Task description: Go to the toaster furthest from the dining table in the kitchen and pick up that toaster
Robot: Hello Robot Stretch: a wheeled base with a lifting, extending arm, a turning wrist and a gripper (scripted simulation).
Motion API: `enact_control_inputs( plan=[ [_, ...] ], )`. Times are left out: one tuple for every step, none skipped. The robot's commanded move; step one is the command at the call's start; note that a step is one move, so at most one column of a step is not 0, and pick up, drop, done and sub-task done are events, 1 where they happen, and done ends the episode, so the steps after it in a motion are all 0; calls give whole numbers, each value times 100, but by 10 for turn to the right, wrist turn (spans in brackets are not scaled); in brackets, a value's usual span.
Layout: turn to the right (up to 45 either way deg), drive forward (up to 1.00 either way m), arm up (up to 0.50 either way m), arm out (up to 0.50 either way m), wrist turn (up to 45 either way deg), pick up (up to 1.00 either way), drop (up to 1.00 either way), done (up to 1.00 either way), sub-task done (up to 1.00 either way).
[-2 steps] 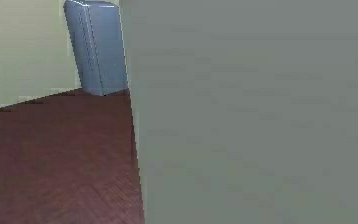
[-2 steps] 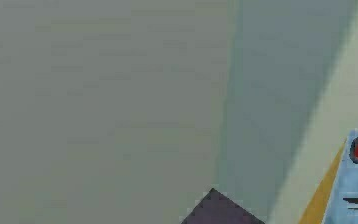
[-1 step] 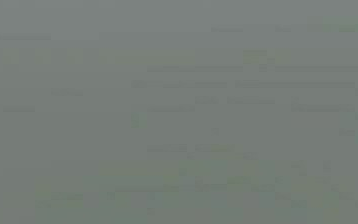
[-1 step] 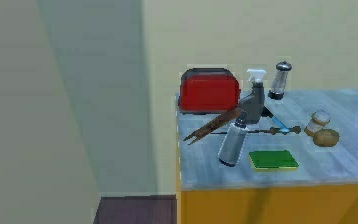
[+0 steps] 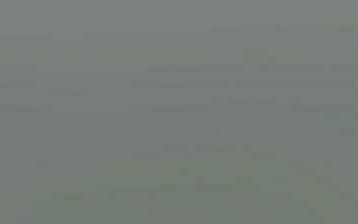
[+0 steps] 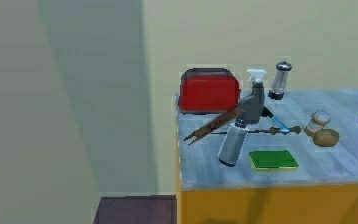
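A red toaster (image 6: 208, 92) stands at the back left corner of a counter (image 6: 327, 175) with a pale blue-grey top and a yellow front, in the arm side view. It sits against the cream wall. Just in front of its right side stands a grey spray bottle (image 6: 241, 122) with a white nozzle. A long brown utensil (image 6: 207, 130) lies in front of the toaster.
A dark shaker (image 6: 279, 80) stands right of the toaster. A flat green pad (image 6: 274, 159) and a light-brown roundish thing (image 6: 323, 132) lie on the counter top. Left of the counter is a wall corner with dark floor (image 6: 132, 210) below. A plain grey surface (image 5: 179, 112) faces the forward view.
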Motion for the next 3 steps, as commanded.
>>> enact_control_inputs(
  plan=[
    [0, 0, 38, 0, 0, 0, 0, 0, 0],
    [0, 0, 0, 50, 0, 0, 0, 0, 0],
    [0, 0, 0, 0, 450, 0, 0, 0, 0]
  ],
)
